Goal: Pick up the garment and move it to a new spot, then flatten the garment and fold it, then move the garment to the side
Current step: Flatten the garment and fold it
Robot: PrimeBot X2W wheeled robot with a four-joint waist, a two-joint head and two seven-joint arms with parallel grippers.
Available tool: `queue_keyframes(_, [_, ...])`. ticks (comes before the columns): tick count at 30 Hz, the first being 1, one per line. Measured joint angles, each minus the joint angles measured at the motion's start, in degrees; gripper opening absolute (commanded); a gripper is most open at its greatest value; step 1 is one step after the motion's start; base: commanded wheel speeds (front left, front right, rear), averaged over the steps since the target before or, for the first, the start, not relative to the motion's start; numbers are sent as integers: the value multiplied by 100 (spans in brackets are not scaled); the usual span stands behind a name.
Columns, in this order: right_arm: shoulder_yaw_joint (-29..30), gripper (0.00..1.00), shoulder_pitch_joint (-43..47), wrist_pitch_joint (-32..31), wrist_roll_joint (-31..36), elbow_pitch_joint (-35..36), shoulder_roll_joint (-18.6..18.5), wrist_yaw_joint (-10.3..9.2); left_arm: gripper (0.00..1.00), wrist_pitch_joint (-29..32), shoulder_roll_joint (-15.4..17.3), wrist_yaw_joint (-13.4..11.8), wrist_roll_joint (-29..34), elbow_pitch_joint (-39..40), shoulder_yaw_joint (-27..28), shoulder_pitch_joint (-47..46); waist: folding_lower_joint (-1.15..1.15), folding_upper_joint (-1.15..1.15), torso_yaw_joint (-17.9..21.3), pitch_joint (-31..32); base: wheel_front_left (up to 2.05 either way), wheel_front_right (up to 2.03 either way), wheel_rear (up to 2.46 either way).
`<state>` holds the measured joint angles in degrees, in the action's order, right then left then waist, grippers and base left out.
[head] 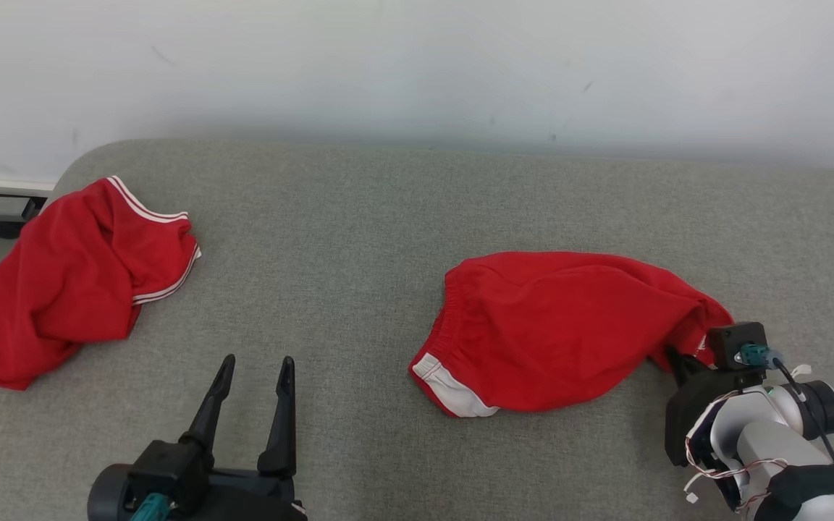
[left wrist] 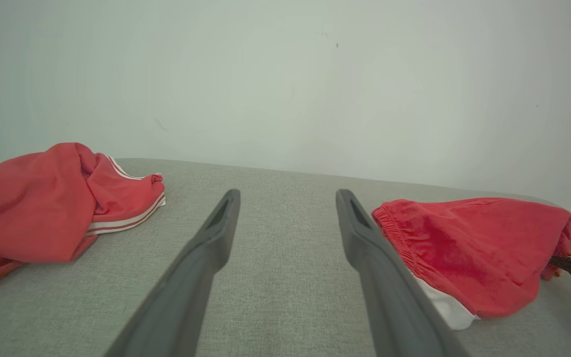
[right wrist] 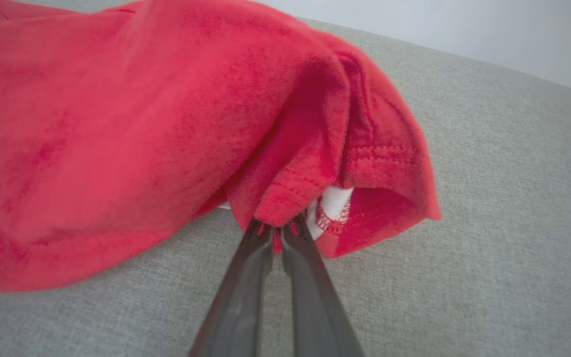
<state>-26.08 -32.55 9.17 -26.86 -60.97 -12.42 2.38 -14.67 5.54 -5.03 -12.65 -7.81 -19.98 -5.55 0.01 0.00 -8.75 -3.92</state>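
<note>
grey padded bench [head: 388,217] below a white wall [head: 417,65]. red garment [head: 562,325] lies parallel to its back edge, elastic band leftward. my right pincer [right wrist: 276,229] clenches its hem.

2 red garments [head: 562,325] [head: 62,289], 2 dark pincers [head: 258,359] [right wrist: 276,233]

Matt red cloth garment [head: 562,325]; rough grey woven surface [head: 359,239]

Bare indoor room, no telling which kind, grey fabric-covered surface [head: 359,217], plain scuffed white wall [head: 417,65]
</note>
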Motion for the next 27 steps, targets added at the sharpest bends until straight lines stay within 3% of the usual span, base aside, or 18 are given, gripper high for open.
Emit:
queue_keyframes(10, [-29,0,60,264,21,-5,-4,127,100,0,3,-3,-26,-60,92,10,0,0,65,72,0,0,0])
queue_keyframes(19, [-2,0,155,355,14,75,-104,216,100,0,-1,-8,-34,-58,63,63,0,0,361,217,0,0,0])
queue_keyframes(27, [59,0,400,446,-32,431,-215,274,100,0,-15,-5,-34,-62,11,62,-1,0,456,308,0,0,0])
